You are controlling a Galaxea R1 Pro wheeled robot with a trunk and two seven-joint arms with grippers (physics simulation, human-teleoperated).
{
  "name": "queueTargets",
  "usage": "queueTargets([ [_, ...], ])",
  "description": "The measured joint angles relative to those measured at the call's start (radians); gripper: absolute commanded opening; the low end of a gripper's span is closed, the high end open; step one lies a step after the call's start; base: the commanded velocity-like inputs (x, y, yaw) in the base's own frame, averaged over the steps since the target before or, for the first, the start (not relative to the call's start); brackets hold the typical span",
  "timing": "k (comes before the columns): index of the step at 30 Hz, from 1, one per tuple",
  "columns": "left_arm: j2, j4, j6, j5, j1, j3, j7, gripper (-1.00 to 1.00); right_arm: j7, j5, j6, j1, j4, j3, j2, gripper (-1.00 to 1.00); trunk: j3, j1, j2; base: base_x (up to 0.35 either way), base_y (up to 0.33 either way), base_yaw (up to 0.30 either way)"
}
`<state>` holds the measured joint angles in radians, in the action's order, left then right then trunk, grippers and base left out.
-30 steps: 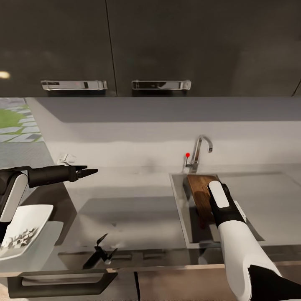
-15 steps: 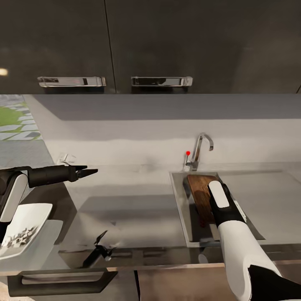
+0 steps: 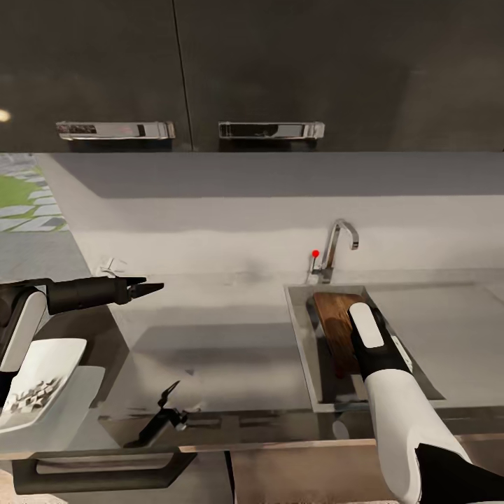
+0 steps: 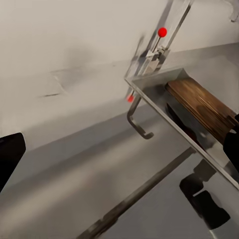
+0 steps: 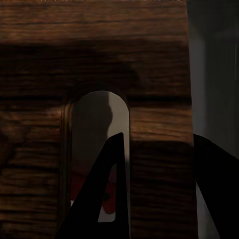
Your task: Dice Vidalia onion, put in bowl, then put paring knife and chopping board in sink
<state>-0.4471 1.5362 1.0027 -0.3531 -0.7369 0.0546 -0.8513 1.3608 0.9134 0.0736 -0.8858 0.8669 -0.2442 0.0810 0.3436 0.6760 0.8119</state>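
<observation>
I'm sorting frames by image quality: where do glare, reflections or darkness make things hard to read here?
Head view: the glossy countertop mirrors the dark cabinets and the left tool. Left wrist view: soft; the tap reflects in the worktop. Right wrist view: very dark; the chopping board lies in shadow, something red shows through its handle slot.

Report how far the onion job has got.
Done: diced pieces lie in the bowl on the countertop. In hand: the right tool grips the chopping board at its handle slot, inside the sink. Left: release it; red behind the slot may be the paring knife.
</observation>
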Motion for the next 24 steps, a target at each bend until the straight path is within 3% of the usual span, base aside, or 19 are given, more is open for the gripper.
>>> queueTargets([
  [24, 0.0, 0.001, 0.0, 0.0, 0.0, 0.0, 0.0, 1.0, 0.0, 0.0, 0.0, 0.0, 0.0, 0.0, 0.0, -1.0, 0.027, 0.0, 0.0, 0.0, 0.0, 0.0],
])
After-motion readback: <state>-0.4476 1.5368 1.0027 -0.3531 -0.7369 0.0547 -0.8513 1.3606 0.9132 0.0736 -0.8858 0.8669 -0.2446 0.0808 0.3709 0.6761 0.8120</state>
